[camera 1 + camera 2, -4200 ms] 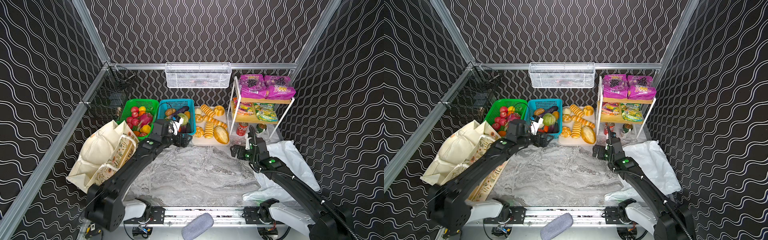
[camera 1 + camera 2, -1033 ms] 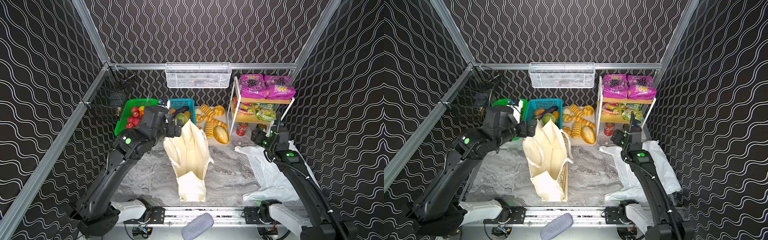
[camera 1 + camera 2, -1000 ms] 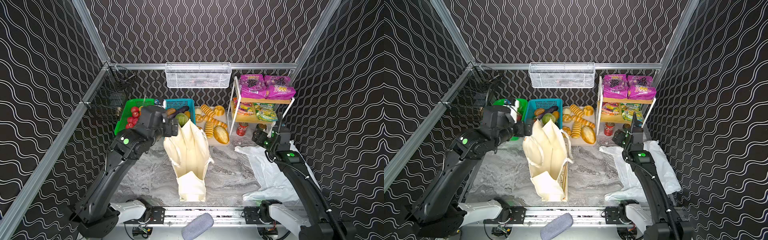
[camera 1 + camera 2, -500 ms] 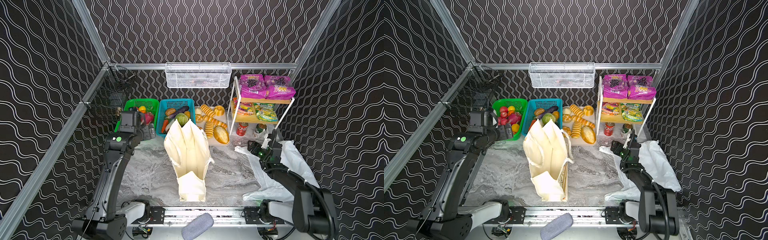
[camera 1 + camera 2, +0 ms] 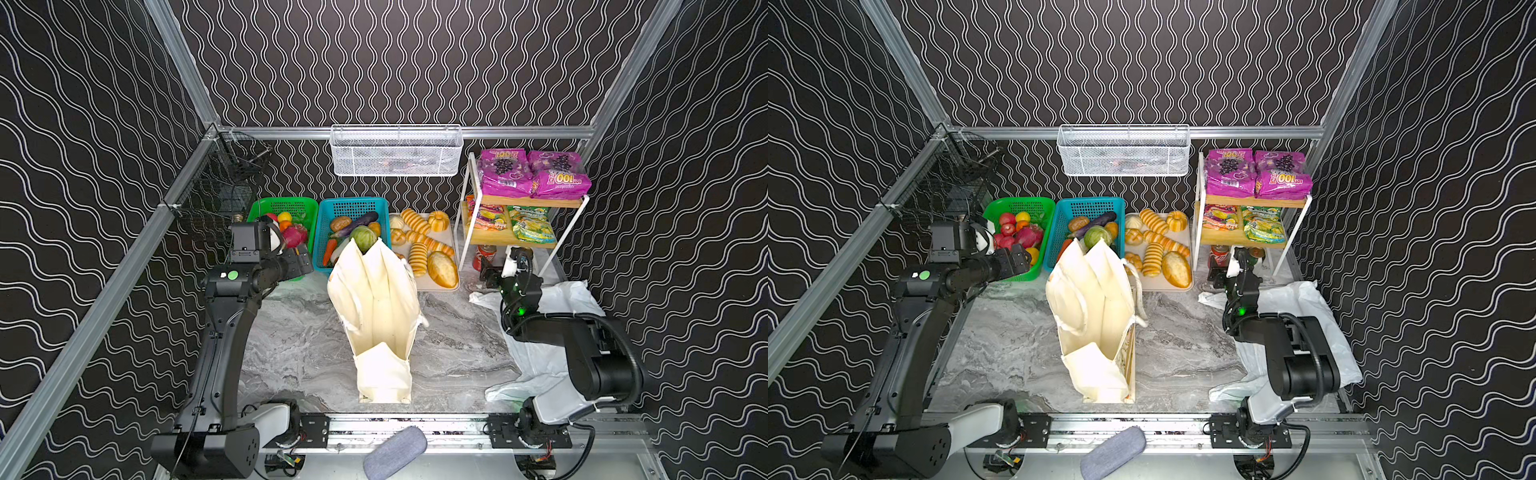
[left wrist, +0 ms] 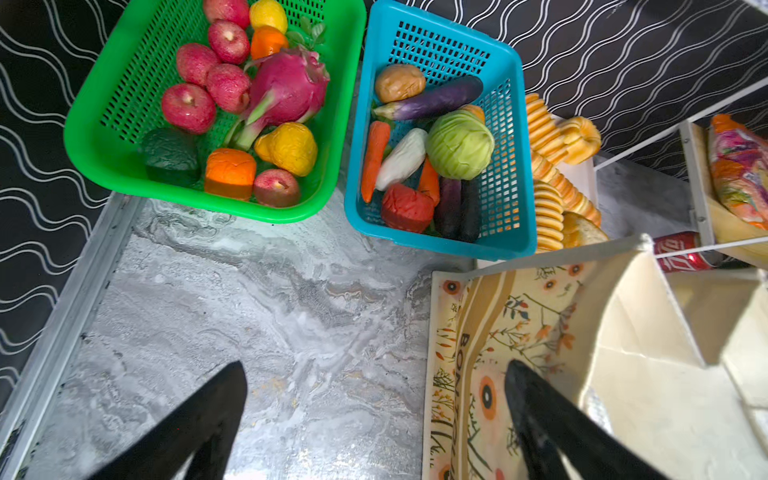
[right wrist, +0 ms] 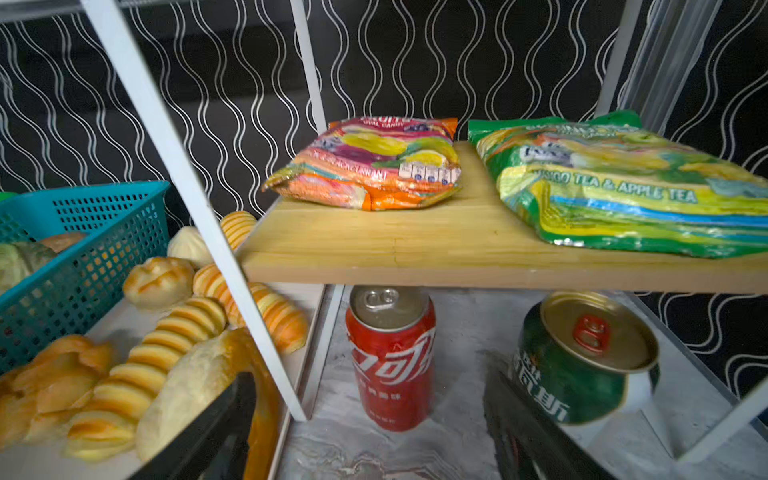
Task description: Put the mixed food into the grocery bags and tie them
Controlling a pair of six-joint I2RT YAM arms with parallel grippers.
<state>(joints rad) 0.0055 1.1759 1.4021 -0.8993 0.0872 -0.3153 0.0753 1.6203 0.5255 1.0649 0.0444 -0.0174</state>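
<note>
The cream flower-print tote [image 5: 378,316] [image 5: 1096,320] stands upright and open mid-table. The white plastic bag [image 5: 552,332] [image 5: 1304,303] lies crumpled on the right under the right arm. My left gripper [image 5: 301,264] [image 6: 376,368] hangs open and empty over bare table, between the tote and the baskets. The blue basket [image 6: 513,124] holds a cabbage [image 6: 459,143], a white radish [image 6: 401,160] and a carrot [image 6: 374,158]. My right gripper [image 5: 488,276] [image 7: 369,380] is open, low at the shelf rack, with the red can [image 7: 390,357] just ahead of its fingers, untouched. Above the can lies an orange-red packet [image 7: 370,166]. Purple packets [image 5: 534,172] sit on top.
A green fruit basket [image 6: 340,104] stands left of the blue one, and a tray [image 5: 453,241] of golden breads right of it. A green can [image 7: 582,357] and a white rack leg [image 7: 199,208] flank the red can. A green packet [image 7: 623,187] shares the wooden shelf.
My left arm has drawn back to the left and higher, leaving the tote standing by itself. My right gripper has moved toward the red can under the shelf, its jaws a little narrower.
</note>
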